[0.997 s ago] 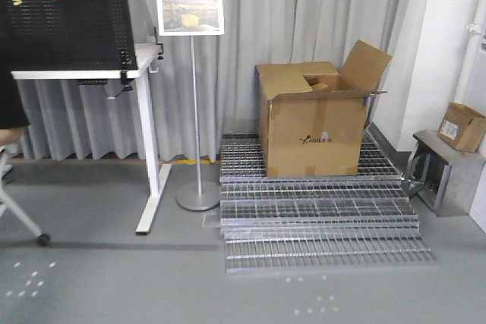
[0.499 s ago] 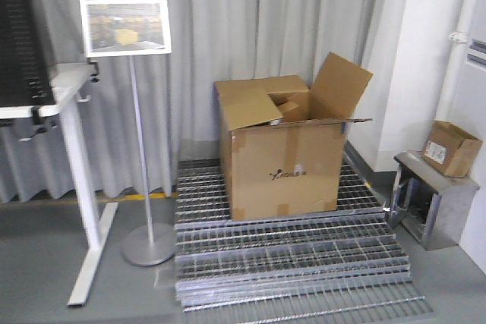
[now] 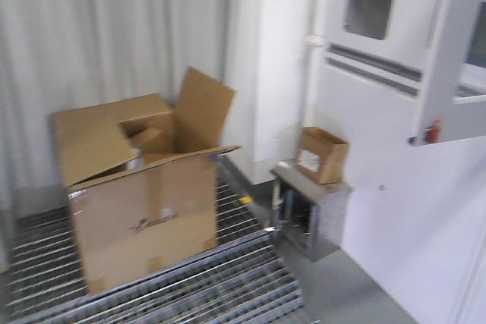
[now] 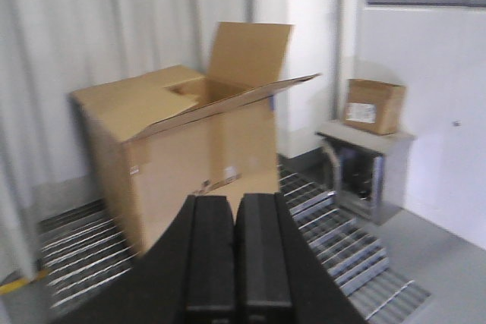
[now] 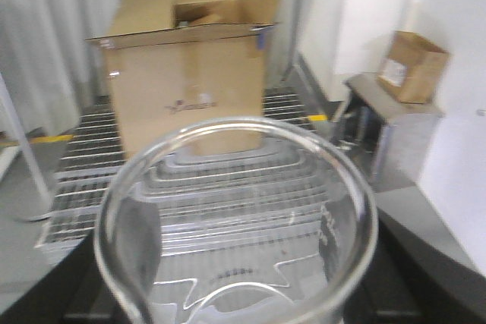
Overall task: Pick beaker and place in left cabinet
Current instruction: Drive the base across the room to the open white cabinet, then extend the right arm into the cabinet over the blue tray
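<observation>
Beaker [image 5: 235, 218] clamped in right end effector [image 5: 243, 287]; left end effector [image 4: 235, 256] pressed together, empty; carton [image 3: 144, 210] print unreadable.

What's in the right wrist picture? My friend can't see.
A clear glass beaker fills the front, seen from above. Behind it, an open cardboard box stands on floor grating, and a small box sits on a metal stand.

The black left gripper [image 4: 235, 214] pointed at the brown cardboard box [image 4: 178, 142], fingers [image 4: 209, 252] pressed together; the black right gripper [image 5: 237, 282] clasped the clear glass beaker [image 5: 307, 202].
</observation>
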Tool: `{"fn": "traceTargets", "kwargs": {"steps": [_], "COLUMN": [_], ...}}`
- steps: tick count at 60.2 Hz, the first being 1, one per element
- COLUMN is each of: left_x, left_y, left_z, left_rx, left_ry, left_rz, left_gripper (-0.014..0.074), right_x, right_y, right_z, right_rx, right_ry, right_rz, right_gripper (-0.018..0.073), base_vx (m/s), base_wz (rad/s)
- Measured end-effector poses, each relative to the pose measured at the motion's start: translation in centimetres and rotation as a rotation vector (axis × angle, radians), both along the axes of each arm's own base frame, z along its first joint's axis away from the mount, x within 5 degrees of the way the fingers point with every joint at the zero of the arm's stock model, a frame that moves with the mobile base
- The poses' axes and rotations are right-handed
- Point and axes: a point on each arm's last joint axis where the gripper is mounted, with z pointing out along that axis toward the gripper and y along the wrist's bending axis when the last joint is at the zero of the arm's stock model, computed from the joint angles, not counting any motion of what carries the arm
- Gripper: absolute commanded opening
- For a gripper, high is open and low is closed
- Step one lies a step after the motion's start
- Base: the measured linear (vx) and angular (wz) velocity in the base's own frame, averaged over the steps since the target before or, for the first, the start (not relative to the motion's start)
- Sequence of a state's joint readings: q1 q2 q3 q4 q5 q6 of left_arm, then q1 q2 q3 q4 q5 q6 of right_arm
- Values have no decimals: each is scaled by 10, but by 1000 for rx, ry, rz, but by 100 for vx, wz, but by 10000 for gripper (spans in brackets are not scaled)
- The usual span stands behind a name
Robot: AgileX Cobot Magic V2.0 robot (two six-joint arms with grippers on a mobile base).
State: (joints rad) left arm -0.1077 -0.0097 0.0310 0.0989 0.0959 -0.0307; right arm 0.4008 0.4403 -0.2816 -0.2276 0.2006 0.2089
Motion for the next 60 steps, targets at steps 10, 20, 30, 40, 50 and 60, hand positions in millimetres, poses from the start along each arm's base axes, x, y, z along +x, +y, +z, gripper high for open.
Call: {"fn": "traceTargets", "kwargs": {"steps": [10, 20, 30, 40, 50, 60], "left_x": [0, 0, 0, 0, 0, 0], "left_y": [0, 0, 0, 0, 0, 0], "left_z": [0, 0, 0, 0, 0, 0], "left_rx": [0, 0, 0, 0, 0, 0], "left_ry": [0, 1, 1, 1, 1, 1], "left_rz": [0, 0, 0, 0, 0, 0], "left_gripper": [-8, -8, -8, -8, -8, -8], "right_x": [0, 0, 0, 0, 0, 0], "right_y": [0, 0, 0, 0, 0, 0], "right_z": [0, 0, 0, 0, 0, 0], "right_rx": [0, 0, 0, 0, 0, 0], "right_ry": [0, 0, 0, 0, 0, 0], "right_rz": [0, 0, 0, 0, 0, 0], "right_gripper": [-4, -4, -4, -4, -4, -4], "base_vx": [45, 41, 37, 33, 30, 28], "base_wz": [-73, -68, -69, -77, -84, -76]}}
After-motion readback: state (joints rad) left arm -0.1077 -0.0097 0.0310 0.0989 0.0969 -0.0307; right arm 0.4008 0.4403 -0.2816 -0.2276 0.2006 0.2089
